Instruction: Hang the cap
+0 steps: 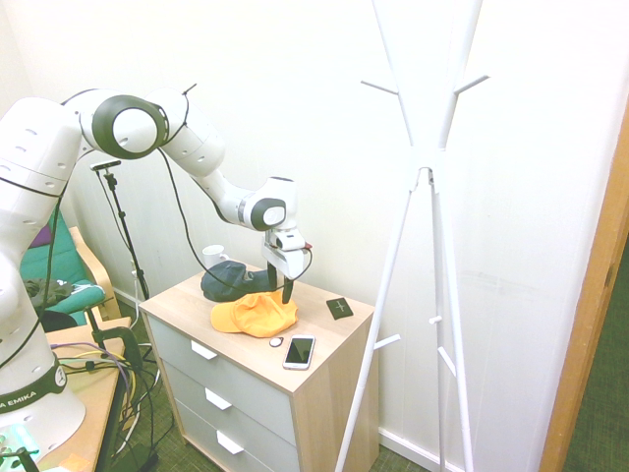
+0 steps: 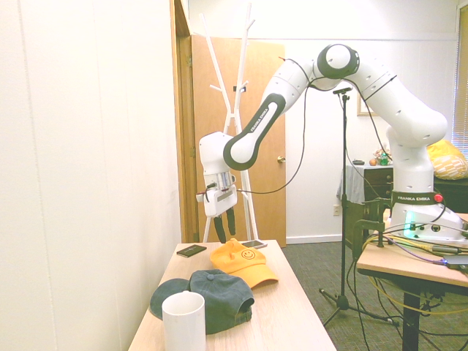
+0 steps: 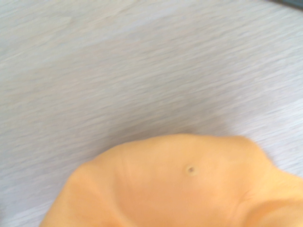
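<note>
Two caps lie on the dresser, and from the drawer side the yellow-orange cap comes first, inward of the front edge, brim towards the left end. Just above its crown hangs the gripper, fingers parted and empty, probably tipped down so they can pinch the cloth. Behind, nearer the back edge, sits the dark cap, unneeded. Beyond the right end stands the white coat rack, presumably the cap's destination.
</note>
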Available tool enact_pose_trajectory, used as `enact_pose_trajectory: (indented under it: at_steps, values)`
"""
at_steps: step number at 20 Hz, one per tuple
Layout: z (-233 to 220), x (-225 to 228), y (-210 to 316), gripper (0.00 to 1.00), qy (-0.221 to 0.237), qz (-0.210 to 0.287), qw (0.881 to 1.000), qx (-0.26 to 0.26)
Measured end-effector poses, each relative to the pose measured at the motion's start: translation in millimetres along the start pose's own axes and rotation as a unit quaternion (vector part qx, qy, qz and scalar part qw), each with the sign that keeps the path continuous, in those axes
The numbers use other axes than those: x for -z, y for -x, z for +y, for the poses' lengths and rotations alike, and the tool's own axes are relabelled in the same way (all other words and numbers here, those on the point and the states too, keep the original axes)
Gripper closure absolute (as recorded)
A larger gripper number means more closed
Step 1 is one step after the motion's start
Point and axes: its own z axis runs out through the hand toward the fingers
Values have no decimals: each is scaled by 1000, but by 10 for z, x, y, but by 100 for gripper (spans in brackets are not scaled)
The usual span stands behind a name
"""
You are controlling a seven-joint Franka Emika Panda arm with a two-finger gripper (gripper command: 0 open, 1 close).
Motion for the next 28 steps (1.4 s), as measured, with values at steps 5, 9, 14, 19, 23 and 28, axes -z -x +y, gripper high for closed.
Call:
enact_pose_trajectory:
  at_steps: [5, 9, 14, 19, 23, 28]
  values:
    - [-42, 22, 152, 0, 6, 0, 1000, 6]
    - [47, 50, 180, 100, 12, -1, 1000, 4]
    - [96, 73, 195, 100, 13, -1, 1000, 4]
    - [118, 71, 155, 100, 13, -1, 1000, 0]
    - [123, 70, 146, 100, 13, -1, 1000, -1]
    - [140, 44, 121, 100, 15, -2, 1000, -3]
